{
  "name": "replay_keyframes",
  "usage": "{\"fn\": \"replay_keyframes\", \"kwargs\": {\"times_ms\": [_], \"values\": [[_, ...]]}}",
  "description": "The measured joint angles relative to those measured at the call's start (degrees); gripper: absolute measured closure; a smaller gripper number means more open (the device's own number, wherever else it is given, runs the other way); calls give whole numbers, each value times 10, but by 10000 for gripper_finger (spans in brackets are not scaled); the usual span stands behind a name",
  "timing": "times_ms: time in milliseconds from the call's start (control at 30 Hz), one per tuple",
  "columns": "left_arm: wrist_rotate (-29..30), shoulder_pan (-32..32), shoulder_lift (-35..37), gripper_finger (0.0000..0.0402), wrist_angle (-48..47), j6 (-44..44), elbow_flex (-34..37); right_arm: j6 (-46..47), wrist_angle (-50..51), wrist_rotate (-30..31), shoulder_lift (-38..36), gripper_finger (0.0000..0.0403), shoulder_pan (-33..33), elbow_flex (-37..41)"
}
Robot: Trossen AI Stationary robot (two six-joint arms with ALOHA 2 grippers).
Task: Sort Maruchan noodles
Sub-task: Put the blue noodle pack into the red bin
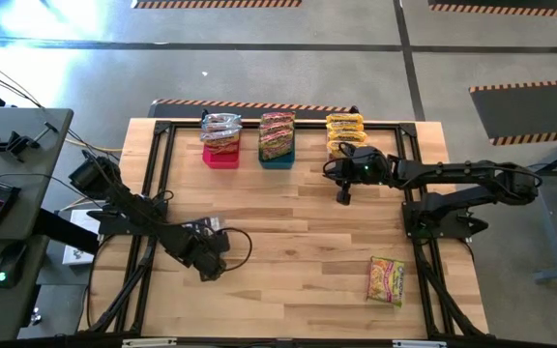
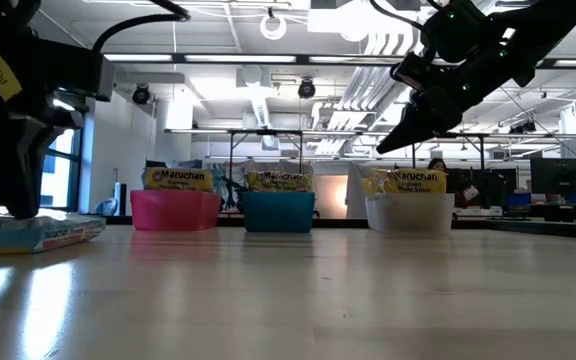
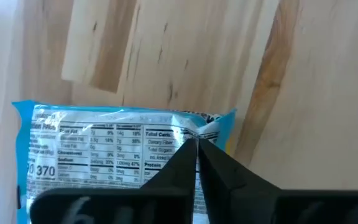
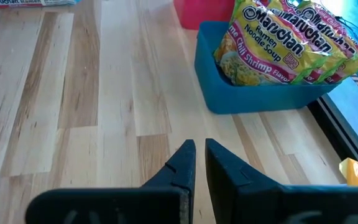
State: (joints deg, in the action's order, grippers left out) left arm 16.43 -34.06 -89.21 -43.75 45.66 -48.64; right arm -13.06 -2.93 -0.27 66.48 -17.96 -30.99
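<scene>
Left pincer [image 3: 196,140] shut and empty over a blue-bordered noodle packet [image 3: 104,149] lying flat near the left edge of the counter [image 1: 288,213]. Right pincer [image 4: 199,155] shut and empty, hanging above the counter just in front of the white bin [image 1: 277,155] at the far edge. Another packet [image 1: 386,280] waiting near the front right corner. To do the lift well: keep the pinch firm, rise straight up, avoid dragging, since crinkly plastic probably slips easily.
</scene>
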Motion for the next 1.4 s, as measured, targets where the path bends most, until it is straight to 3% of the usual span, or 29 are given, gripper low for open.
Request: {"fn": "replay_keyframes", "kwargs": {"times_ms": [167, 300, 700, 967, 1133, 1333, 1400], "values": [[-1, 0, 0, 399, 1, 19, -2, 0, -1, 0, 0, 385, 0, 0], [-17, -2, 0, 376, 7, 20, -21, 0, 0, 0, 0, 385, 0, 0], [24, -28, -33, 244, 29, -139, -39, -5, 3, -2, 0, 385, 0, 0], [24, -27, -99, 217, 41, -237, -41, -3, 2, -21, 0, 385, 0, 0], [12, -21, -105, 253, 36, -234, -41, 2, 1, -22, 0, 385, 0, 0], [-23, -16, -100, 377, 36, -234, -41, -4, 1, -22, 0, 385, 0, 0], [-31, -15, -100, 393, 38, -237, -41, -4, 1, -22, 0, 385, 0, 0]]}}
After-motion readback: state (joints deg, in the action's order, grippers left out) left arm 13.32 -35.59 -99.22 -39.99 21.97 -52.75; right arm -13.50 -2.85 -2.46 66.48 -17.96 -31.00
